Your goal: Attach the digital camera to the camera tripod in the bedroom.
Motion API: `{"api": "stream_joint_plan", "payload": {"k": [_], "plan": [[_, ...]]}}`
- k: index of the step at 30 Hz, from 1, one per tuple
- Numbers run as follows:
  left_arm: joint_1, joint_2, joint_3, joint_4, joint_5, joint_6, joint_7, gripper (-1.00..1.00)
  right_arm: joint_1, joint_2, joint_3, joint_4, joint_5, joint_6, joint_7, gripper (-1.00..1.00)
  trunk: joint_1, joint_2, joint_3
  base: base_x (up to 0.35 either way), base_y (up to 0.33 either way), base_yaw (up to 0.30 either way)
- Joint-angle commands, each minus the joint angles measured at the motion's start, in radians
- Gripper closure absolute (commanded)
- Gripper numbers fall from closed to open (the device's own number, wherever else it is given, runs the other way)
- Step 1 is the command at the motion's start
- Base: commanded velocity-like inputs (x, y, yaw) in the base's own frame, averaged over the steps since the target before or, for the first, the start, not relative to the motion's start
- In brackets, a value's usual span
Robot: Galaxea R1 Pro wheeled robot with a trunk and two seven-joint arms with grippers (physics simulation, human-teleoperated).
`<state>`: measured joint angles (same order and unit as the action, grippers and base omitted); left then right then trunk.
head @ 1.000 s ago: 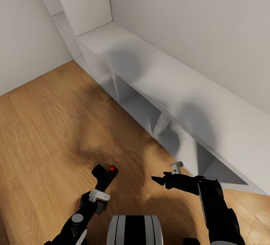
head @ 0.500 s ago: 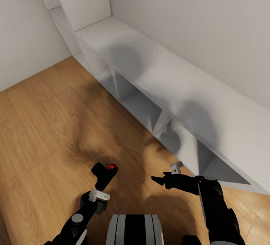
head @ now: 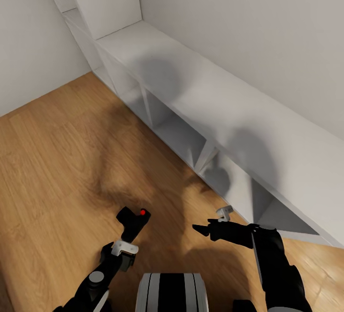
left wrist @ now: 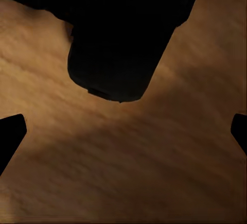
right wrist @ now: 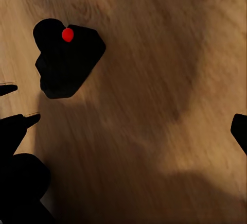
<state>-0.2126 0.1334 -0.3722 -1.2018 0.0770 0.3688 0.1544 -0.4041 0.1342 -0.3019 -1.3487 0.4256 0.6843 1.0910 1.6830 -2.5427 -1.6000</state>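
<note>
The digital camera [head: 134, 219], black with a red dot on top, is above the wood floor just beyond the end of my left arm. My left gripper [head: 128, 235] is open and does not grip it. In the left wrist view the camera's dark body [left wrist: 121, 44] looms close, and my left gripper [left wrist: 123, 131] has its fingertips [left wrist: 10, 131] at the frame's edges. My right gripper [head: 200, 228] is open and holds nothing, a short way right of the camera. The right wrist view shows the camera [right wrist: 67, 59] over the floor beyond my right gripper [right wrist: 126, 128]. The camera tripod is out of view.
Low white cube shelving [head: 200, 97] runs diagonally along the white wall from the back to the right. A taller white unit [head: 105, 1] stands at its far end. Light wood plank floor [head: 57, 159] spreads to the left. My trunk [head: 172, 293] is at the bottom.
The whole picture has shifted slightly, with the shelving sliding up, so the head camera has moved. Both arms keep nearly the same pose, and the camera stays in place.
</note>
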Motion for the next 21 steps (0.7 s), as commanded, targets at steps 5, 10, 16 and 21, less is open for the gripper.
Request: {"api": "stream_joint_plan", "payload": {"k": [5,10,16,21], "plan": [[-0.001,0.025,0.01,0.044,0.002,0.004,-0.007,-1.0,-0.001,0.002,-0.001,0.002,0.008,0.006,0.009,-1.0,0.0,0.0,-0.001,0.0,0.0,0.0],[-0.001,0.053,0.013,0.046,0.0,0.003,-0.052,-1.0,-0.001,0.002,-0.002,0.001,0.008,0.005,0.009,-1.0,0.0,0.0,-0.001,0.0,0.0,0.0],[-0.002,0.102,0.014,0.043,0.0,-0.002,-0.154,-1.0,-0.001,0.002,-0.002,0.001,0.009,0.005,0.009,-1.0,0.0,0.0,-0.001,0.0,0.0,0.0],[-0.005,0.134,0.015,0.036,0.0,-0.003,-0.21,-1.0,-0.001,0.002,-0.002,0.002,0.009,0.004,0.009,-1.0,0.0,0.0,-0.001,0.0,0.0,0.0]]}}
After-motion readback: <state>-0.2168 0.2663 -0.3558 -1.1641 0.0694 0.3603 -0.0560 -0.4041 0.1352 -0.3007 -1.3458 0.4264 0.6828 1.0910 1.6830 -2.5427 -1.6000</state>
